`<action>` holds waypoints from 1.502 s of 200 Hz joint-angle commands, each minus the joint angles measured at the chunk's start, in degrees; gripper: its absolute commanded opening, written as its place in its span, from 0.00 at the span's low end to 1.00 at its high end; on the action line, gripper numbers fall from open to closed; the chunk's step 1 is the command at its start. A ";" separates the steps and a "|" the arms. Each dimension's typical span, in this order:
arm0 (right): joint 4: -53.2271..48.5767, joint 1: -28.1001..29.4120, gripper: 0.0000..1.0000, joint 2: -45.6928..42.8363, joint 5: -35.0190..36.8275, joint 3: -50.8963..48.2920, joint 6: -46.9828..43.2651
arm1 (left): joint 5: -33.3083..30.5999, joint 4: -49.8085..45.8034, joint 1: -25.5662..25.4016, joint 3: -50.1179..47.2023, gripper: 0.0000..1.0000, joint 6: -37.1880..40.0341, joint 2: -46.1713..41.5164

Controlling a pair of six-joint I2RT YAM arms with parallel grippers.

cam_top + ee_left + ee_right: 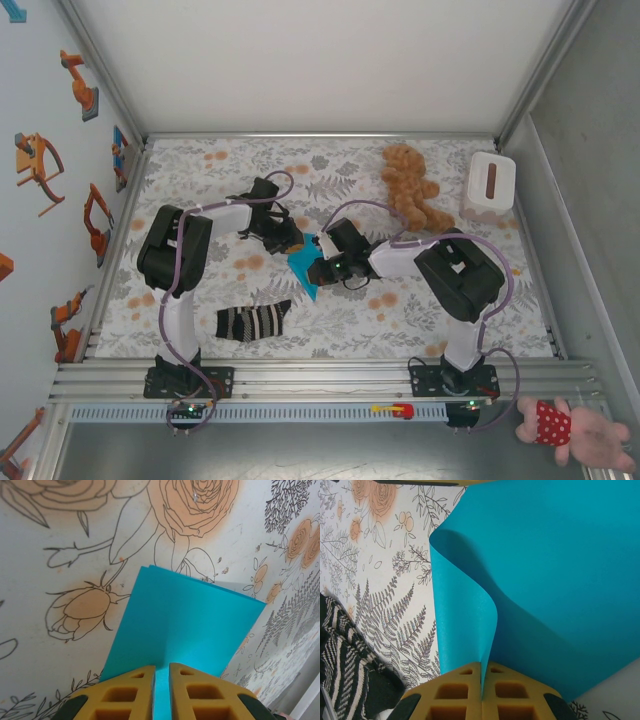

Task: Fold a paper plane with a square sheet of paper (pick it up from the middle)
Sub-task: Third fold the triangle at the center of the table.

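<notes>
Both arms meet over the middle of the table (200,190), at the blue paper (303,264). The left gripper (161,667) has its jaws nearly together over the paper, which looks doubled over. The right gripper (481,666) is clamped tight on a curled-up flap of the same paper. The sock (253,322) lies closer to the arm bases and the teddy (412,186) is off at the far right, both well apart from it.

The sheet of paper (303,265) lies mid-table (480,320); the sock (253,321) lies before it leftward, the teddy bear (410,185) behind it rightward, and the box (490,182) right of the bear.
</notes>
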 commanded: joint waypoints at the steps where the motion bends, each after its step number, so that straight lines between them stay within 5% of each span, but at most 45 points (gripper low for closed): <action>1: -2.20 -0.47 0.00 1.39 0.77 1.06 0.54 | -1.75 -2.54 -0.22 -0.03 0.19 -0.37 -3.91; 47: -2.86 -0.41 0.00 1.90 1.09 1.33 0.77 | -7.18 1.74 1.61 -7.98 0.32 -6.63 -14.40; 102: -3.16 -0.51 0.00 2.39 1.44 1.58 1.27 | -5.38 8.83 -0.93 -19.92 0.31 -11.90 -23.86; 168: -3.52 -0.66 0.00 2.44 1.96 1.21 1.49 | -3.26 16.01 -4.36 -25.88 0.17 -14.73 -22.42; 300: -3.87 -0.93 0.00 2.97 2.61 1.15 1.70 | -1.84 18.25 -6.28 -27.42 0.13 -15.54 -19.83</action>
